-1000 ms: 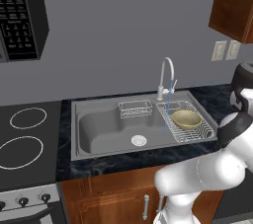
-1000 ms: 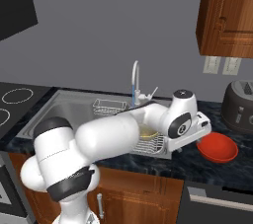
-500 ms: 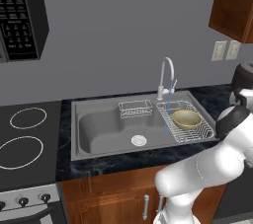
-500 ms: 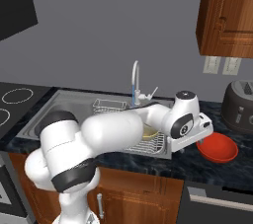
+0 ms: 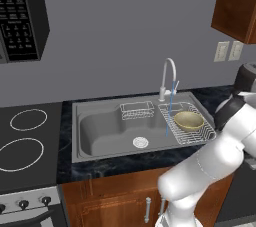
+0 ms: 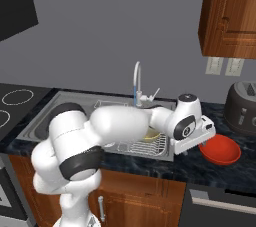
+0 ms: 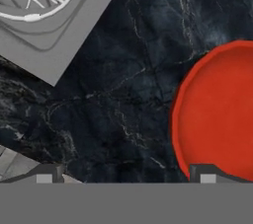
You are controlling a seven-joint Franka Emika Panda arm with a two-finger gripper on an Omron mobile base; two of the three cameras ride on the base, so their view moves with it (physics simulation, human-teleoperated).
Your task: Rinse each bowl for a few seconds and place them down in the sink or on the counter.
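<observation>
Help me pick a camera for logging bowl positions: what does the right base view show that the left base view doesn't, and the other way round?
Right base view alone: the red bowl on the counter, with the hand beside it, plus a dark appliance behind. Left base view alone: the basin drain and the whole tan bowl sitting in the wire rack. Both share the sink, the tap with its thin water stream, and the stovetop.
</observation>
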